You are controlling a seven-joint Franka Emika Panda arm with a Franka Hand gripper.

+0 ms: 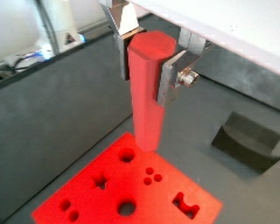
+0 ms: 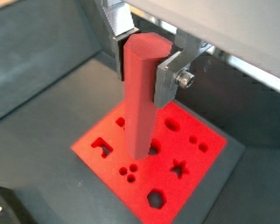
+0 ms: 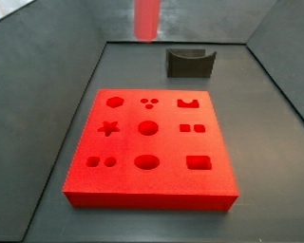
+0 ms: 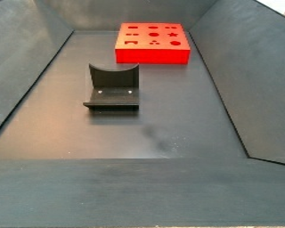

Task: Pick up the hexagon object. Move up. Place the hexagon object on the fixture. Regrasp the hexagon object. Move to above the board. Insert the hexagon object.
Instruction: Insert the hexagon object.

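In both wrist views my gripper (image 1: 150, 61) is shut on the top end of the hexagon object (image 1: 146, 96), a long red bar hanging upright between the silver fingers (image 1: 175, 77). The same grip shows at the gripper (image 2: 146, 61), with the hexagon object (image 2: 139, 114) over the board (image 2: 166, 157). The board (image 1: 125, 188) is a red slab with shaped recesses, lying well below the bar. In a side view only the bar's lower part (image 3: 147, 19) shows, high beyond the board (image 3: 148, 142). The fixture (image 3: 189, 63) stands bare behind the board; the gripper is out of both side views.
Dark grey walls (image 3: 41, 57) enclose the floor on all sides. The fixture (image 4: 113, 89) stands on the floor between the board (image 4: 153, 43) and the near wall. From the wrist, the fixture (image 1: 250, 140) lies off to one side of the board.
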